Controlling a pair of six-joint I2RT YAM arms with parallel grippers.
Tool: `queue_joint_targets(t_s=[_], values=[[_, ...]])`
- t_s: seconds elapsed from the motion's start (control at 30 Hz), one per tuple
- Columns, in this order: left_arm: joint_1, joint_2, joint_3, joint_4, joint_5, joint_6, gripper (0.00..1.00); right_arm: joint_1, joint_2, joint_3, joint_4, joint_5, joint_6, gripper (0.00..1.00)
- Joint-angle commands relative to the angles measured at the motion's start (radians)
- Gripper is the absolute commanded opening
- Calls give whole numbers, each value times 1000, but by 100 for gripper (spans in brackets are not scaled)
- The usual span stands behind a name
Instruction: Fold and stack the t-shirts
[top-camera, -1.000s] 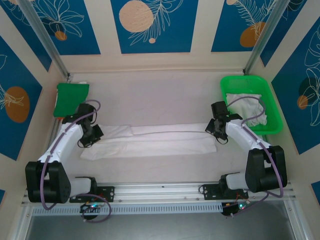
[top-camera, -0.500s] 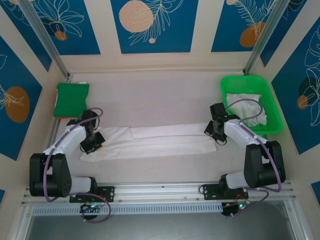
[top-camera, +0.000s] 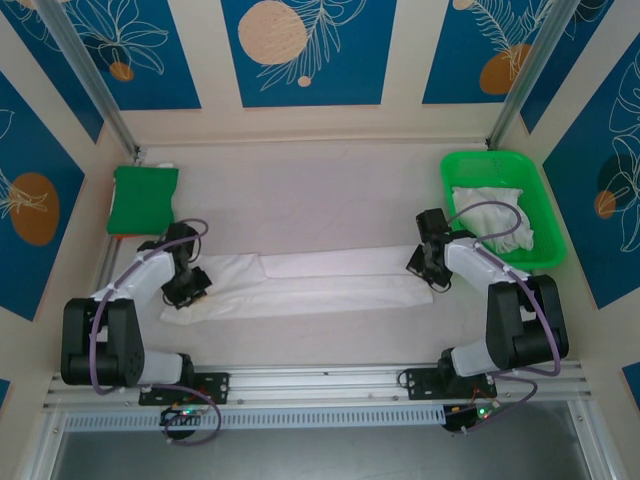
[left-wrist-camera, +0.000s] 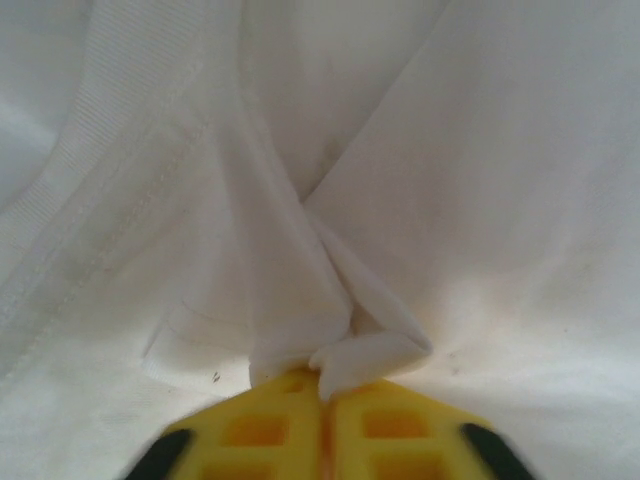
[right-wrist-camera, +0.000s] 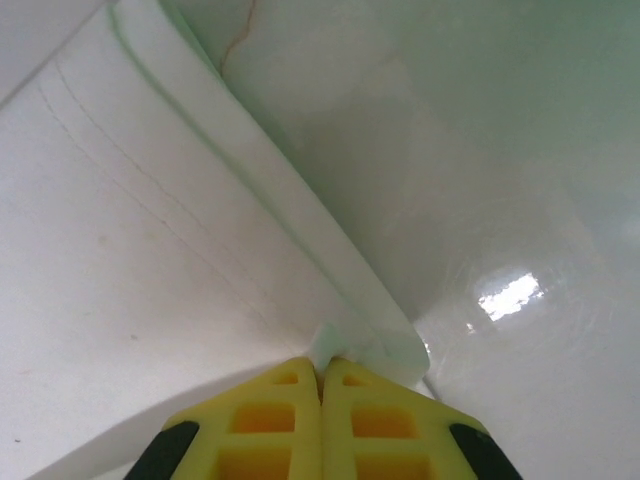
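While both arms reach in over the table (top-camera: 300, 190), the folded t-shirt (top-camera: 310, 285) lies as a long narrow band across its near half. The band's long axis runs from the left edge toward the right edge, roughly parallel to the near edge. The left gripper (top-camera: 188, 287) is clamped on the band's left end; its yellow pads (left-wrist-camera: 260, 430) press a twisted bunch of cloth between them. The right gripper (top-camera: 424, 265) is likewise closed on the right end, pinching a layered edge. With one arm at each end and the shirt spanning between them, the next fold likely means carrying one end along that axis toward the other. A second t-shirt (top-camera: 490, 220) sits crumpled in the green tray (top-camera: 455, 170) at the far right corner, well apart.
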Motion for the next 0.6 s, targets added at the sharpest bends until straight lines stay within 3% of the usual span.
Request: queue_joint_targets(t_s=[0.0, 0.03, 0.17, 0.33, 0.47, 0.57], values=[[13, -21, -15, 5, 15, -20, 36, 24, -75, -1, -51, 43, 17, 26], [13, -40, -12, 0, 11, -21, 45, 35, -104, 2, -59, 57, 12, 34], [13, -117, 19, -34, -28, -20, 62, 90, -203, 14, -52, 94, -22, 56], [6, -158, 62, -16, 0, -22, 77, 175, -192, 49, 20, 78, -88, 61], [-1, -117, 43, 73, 90, -89, 73, 232, -61, 100, 72, 23, -92, 57], [-6, -54, 15, 143, 122, -131, 50, 267, 58, 142, 99, -1, -71, 48]])
